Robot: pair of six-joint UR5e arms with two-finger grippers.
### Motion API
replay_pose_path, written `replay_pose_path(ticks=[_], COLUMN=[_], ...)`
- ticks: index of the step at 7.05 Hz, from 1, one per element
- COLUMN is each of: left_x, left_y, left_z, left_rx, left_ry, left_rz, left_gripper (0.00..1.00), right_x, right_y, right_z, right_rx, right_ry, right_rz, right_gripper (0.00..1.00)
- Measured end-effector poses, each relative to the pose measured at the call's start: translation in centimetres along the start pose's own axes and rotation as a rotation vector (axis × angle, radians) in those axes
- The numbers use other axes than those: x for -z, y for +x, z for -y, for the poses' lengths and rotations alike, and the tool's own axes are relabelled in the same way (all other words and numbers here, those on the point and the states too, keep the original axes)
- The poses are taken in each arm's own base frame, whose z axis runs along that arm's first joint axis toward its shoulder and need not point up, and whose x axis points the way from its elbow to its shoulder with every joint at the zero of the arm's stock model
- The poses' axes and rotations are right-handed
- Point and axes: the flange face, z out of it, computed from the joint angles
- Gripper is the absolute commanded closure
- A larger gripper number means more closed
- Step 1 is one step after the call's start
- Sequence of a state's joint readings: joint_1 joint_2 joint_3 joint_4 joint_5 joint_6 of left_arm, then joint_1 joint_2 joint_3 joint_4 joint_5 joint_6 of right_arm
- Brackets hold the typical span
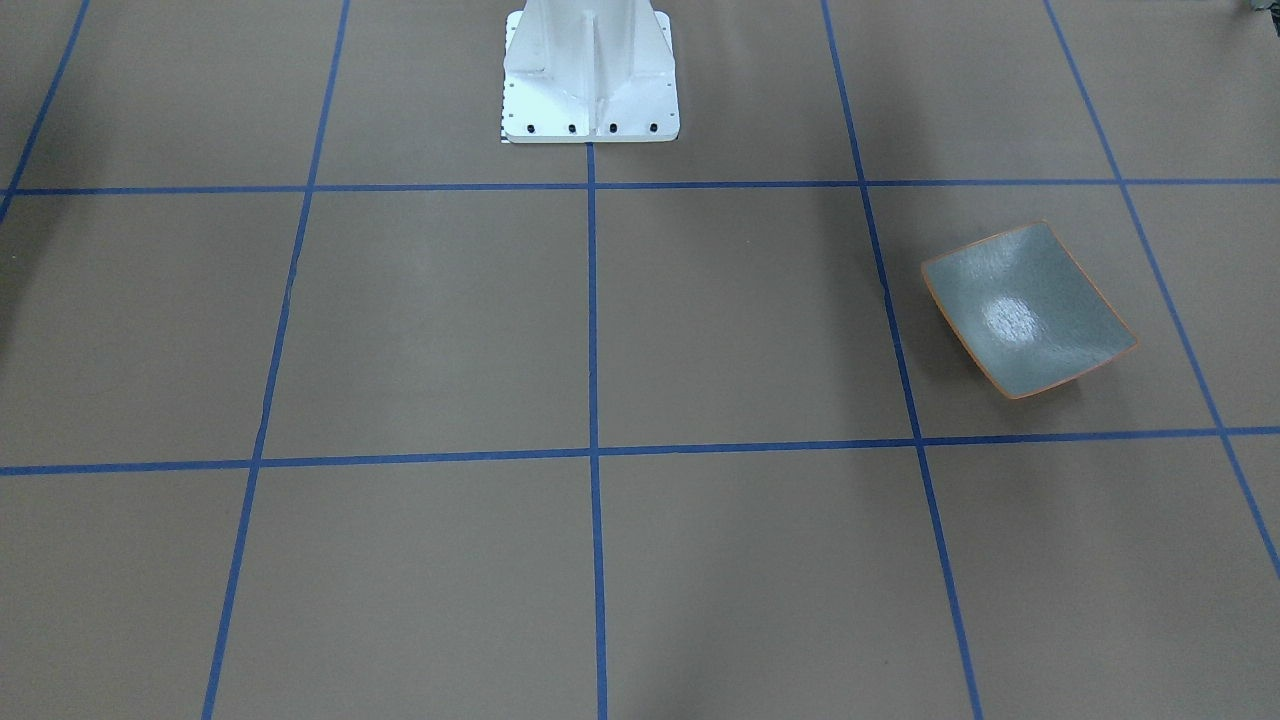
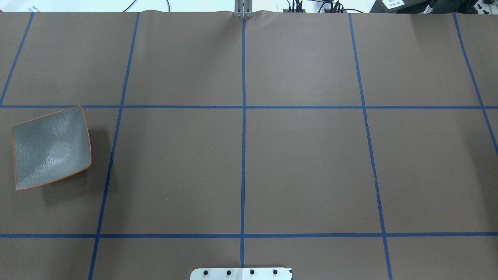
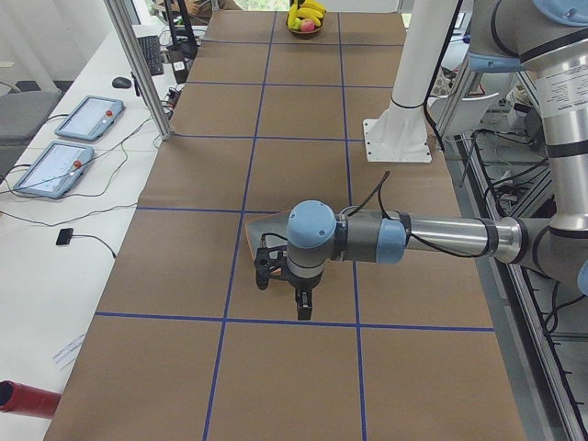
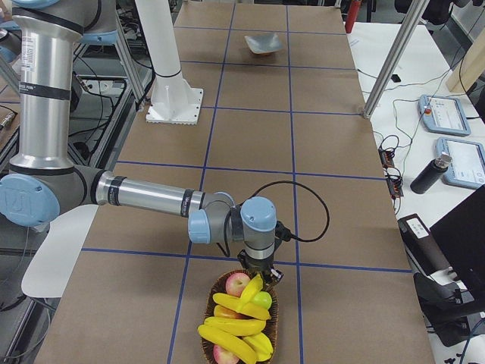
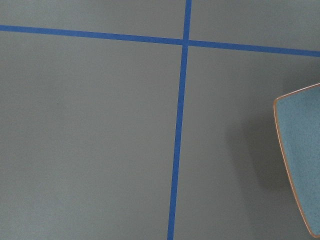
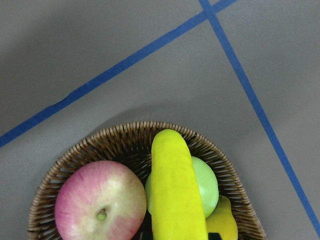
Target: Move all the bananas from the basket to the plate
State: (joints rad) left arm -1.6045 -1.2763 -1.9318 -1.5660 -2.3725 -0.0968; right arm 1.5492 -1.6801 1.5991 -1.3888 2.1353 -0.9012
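The wicker basket (image 4: 239,322) sits at the table's near end in the exterior right view, holding several yellow bananas (image 4: 231,327). One banana (image 6: 177,192) leans up against its rim. My right gripper (image 4: 261,271) hangs just over the basket's far rim; I cannot tell whether it is open or shut. The grey-green plate (image 2: 50,147) with an orange rim lies bare at the other end (image 1: 1030,310). My left gripper (image 3: 283,292) hovers beside the plate, points down, and its state cannot be told. The left wrist view catches only the plate's edge (image 5: 300,160).
A pink apple (image 6: 100,200) and a green apple (image 6: 209,184) share the basket. The white robot pedestal (image 1: 590,75) stands mid-table. A side bench with tablets (image 3: 55,165) and an aluminium post (image 3: 138,64) border the table.
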Motion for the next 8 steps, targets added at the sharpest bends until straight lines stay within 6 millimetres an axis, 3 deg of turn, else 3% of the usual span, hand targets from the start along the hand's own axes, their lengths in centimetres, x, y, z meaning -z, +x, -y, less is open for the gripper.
replay_pose_path(ticks=[2, 4, 6, 8], left_x=[0.0, 0.0, 0.5, 2.1], left_y=[0.1, 0.3, 0.9, 2.7], left_z=[0.0, 0.0, 0.7, 3.0], left_rx=[0.001, 0.000, -0.014, -0.071], left_ry=[-0.002, -0.002, 0.012, 0.068], left_rz=[-0.009, -0.025, -0.029, -0.034], left_gripper=[0.00, 0.00, 0.00, 0.00], right_x=[4.9, 7.5, 7.9, 9.1], right_y=[0.8, 1.1, -1.0, -5.5], right_z=[4.9, 11.1, 21.4, 33.2], right_rx=[-0.070, -0.164, -0.247, -0.325], right_ry=[0.029, 0.104, 0.141, 0.189], right_rz=[0.001, 0.028, 0.068, 0.111], right_gripper=[1.00, 1.00, 1.00, 1.00])
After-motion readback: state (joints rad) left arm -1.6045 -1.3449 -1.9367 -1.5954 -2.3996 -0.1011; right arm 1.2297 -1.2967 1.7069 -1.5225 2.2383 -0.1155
